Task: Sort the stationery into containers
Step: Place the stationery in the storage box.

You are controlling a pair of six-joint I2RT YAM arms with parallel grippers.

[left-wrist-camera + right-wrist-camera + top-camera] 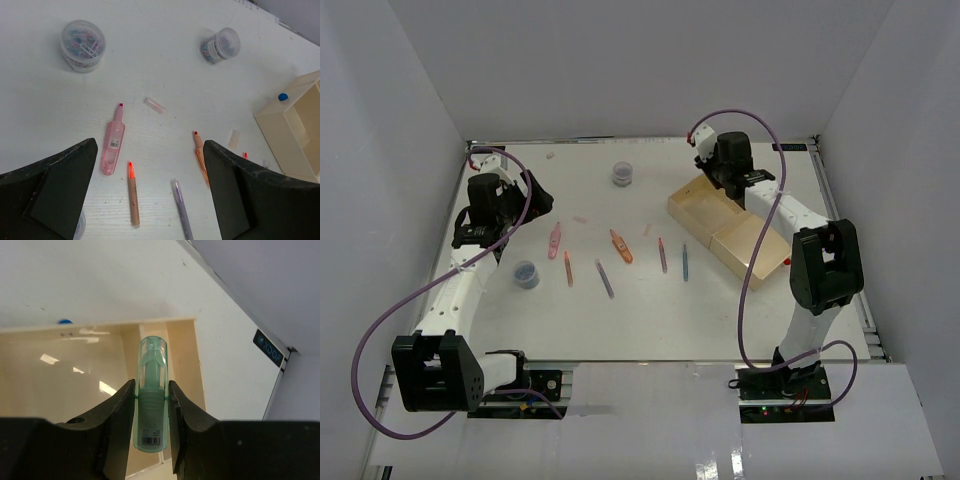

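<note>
The right fingers (125, 402) pinch a green highlighter (151, 357) by its barrel, with its clear cap pointing away from the wrist. It hangs above the far end of the beige tray (742, 246), over a dividing wall between a wide compartment and a narrower one. A small blue piece (64, 321) sits at the tray's far wall.

The left fingers (70, 175) are spread wide with nothing between them, hovering over the white tabletop (650, 310) on the left side. Below them lie a pink highlighter (114, 145), an orange-tipped pen (132, 195), a purple pen (182, 212) and an orange highlighter (200, 152), all apart from one another. Two loose clear caps (154, 105) rest near them.

Three round tubs stand on the tabletop outside the tray: one (622, 175) toward the far edge, the others (525, 273) near the left arm. More thin pens (663, 255) lie in the middle of the tabletop, between the left arm and the tray.
</note>
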